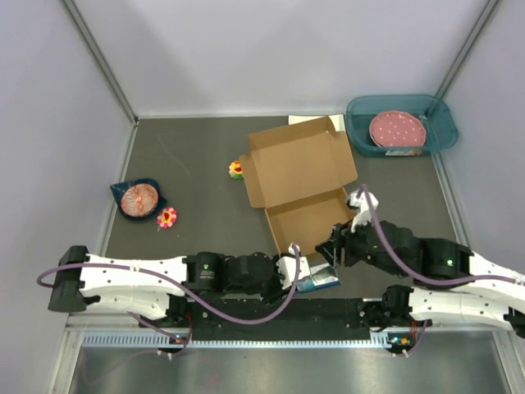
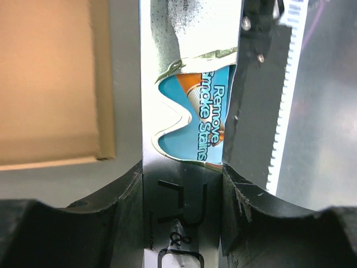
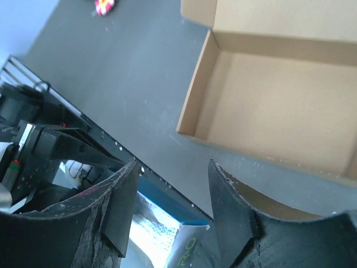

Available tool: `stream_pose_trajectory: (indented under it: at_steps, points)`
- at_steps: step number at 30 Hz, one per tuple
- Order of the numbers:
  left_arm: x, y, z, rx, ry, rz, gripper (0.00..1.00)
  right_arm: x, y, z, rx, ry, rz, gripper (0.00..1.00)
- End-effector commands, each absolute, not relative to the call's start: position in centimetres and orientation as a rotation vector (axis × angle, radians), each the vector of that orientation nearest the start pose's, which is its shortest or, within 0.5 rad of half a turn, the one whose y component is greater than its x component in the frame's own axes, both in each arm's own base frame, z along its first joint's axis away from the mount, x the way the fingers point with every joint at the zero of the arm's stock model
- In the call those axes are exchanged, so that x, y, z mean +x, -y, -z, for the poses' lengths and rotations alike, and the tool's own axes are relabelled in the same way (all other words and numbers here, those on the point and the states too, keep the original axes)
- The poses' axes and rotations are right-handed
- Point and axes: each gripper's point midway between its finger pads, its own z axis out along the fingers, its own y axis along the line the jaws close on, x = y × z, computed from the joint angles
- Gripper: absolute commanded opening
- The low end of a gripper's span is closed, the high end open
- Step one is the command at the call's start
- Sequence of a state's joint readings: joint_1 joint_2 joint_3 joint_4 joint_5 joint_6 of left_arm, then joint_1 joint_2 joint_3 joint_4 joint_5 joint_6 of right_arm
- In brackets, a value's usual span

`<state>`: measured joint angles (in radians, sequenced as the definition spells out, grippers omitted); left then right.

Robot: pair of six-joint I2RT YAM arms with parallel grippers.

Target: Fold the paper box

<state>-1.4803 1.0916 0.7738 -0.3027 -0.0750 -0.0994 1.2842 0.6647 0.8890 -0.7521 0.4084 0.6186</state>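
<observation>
Grey counter (image 1: 197,164) carried the paper box (image 1: 299,164), lid open; your left jaws clamped a silver packet (image 2: 189,111), your right jaws stood apart, empty, beside its tray

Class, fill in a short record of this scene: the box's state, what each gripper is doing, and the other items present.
Box: brown cardboard paper box, base walls up, lid open
Left gripper: shut on silver-and-blue printed packet
Right gripper: open, empty, beside box's near edge
Far right: teal plastic tray holding pink dotted plate
</observation>
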Motion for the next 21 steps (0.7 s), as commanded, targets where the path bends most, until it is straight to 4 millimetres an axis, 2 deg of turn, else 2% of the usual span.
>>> stream_pose_trajectory:
  at_steps: [1,3,4,5,6,8,9,12,15,18,21]
  points:
    - [7.1,33.7,-20.4,1.289,-1.665,0.715,0.43,12.4,-18.5,-29.2,-0.387,-1.954,-0.712,0.54]
    - [8.5,34.6,-21.0,1.315,-1.640,0.693,0.43,12.6,-17.8,-30.4,-0.369,-1.922,-0.711,0.54]
    - [10.3,34.7,-21.1,1.292,-1.658,0.668,0.43,12.9,-17.4,-30.7,-0.353,-1.913,-0.699,0.54]
    - [11.0,35.6,-20.8,1.318,-1.663,0.667,0.43,12.9,-17.3,-30.9,-0.350,-1.907,-0.699,0.54]
    - [13.0,35.5,-20.5,1.319,-1.668,0.620,0.43,12.9,-17.1,-31.2,-0.344,-1.898,-0.702,0.54]
    - [15.3,36.2,-19.4,1.324,-1.704,0.561,0.43,12.9,-16.7,-31.6,-0.330,-1.885,-0.713,0.54]
    - [17.0,36.2,-19.2,1.305,-1.722,0.567,0.43,12.9,-16.6,-31.7,-0.329,-1.882,-0.716,0.54]
    - [20.0,37.3,-18.0,1.289,-1.751,0.589,0.42,12.9,-16.3,-31.8,-0.327,-1.871,-0.716,0.55]
    - [22.5,38.6,-17.1,1.282,-1.769,0.575,0.43,12.9,-16.1,-31.8,-0.329,-1.866,-0.712,0.54]
    - [24.2,40.2,-16.3,1.288,-1.776,0.588,0.44,13.0,-16.1,-31.7,-0.334,-1.867,-0.703,0.55]
    - [25.3,41.2,-15.9,1.297,-1.785,0.579,0.56,13.0,-16.1,-31.3,-0.331,-1.872,-0.695,0.55]
